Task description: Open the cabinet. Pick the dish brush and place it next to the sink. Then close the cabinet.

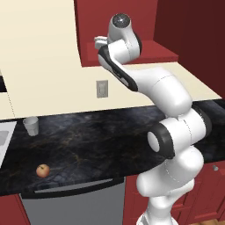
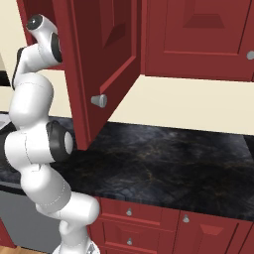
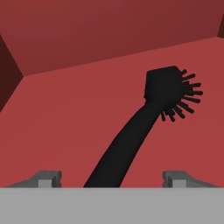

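Observation:
The cabinet (image 1: 90, 17) stands open; its raised-panel door (image 2: 106, 49) with the round grey knob (image 2: 98, 100) swings out over the counter. Inside, the black dish brush (image 3: 164, 92) lies on the red shelf floor, bristly head away from me and to the right. Its thin handle runs back down toward my gripper (image 3: 113, 178). The gripper is open, its fingertips (image 3: 48, 177) spread wide on either side of the handle's near end without touching it. In the left base view my wrist (image 1: 121, 26) reaches into the cabinet. The sink (image 1: 4, 137) shows only its pale edge at far left.
On the dark stone counter (image 1: 96, 140) a translucent white cup (image 1: 31, 125) stands near the sink and an apple (image 1: 42, 170) lies by the front edge. A wall outlet (image 1: 102, 88) sits below the cabinet. A grey dishwasher front (image 1: 74, 202) is beneath the counter.

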{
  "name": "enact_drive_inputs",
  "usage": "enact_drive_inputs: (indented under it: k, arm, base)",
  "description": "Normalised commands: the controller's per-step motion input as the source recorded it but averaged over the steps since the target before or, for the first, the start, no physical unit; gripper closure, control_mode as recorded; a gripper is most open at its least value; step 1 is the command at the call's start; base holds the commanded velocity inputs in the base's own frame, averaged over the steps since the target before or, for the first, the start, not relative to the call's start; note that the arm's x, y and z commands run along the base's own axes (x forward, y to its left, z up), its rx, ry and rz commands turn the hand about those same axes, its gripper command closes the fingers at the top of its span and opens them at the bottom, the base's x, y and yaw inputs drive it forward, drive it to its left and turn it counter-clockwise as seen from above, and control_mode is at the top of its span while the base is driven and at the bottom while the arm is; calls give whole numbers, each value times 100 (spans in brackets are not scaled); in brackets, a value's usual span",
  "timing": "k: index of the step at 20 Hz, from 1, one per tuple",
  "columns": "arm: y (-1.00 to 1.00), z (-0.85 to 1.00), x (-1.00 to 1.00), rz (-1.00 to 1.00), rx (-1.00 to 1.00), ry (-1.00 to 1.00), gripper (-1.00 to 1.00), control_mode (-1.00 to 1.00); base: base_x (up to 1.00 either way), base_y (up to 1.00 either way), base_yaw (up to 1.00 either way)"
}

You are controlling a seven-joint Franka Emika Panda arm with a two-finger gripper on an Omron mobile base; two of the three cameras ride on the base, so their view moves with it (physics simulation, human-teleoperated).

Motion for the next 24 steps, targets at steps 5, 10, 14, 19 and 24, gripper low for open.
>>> enact_drive_inputs:
  k: [5,10,14,19,24]
  arm:
    - [0,0,0,0,0,0,100,-100]
    - [0,0,-2,0,0,0,100,-100]
    - [-8,0,-46,0,2,-3,100,-100]
    - [-23,0,-95,0,7,-13,100,-100]
    - [-32,0,-100,0,6,-7,100,-100]
  base:
    - [0,0,0]
    - [0,0,0]
    - [0,0,0]
    - [0,0,0]
    - [0,0,0]
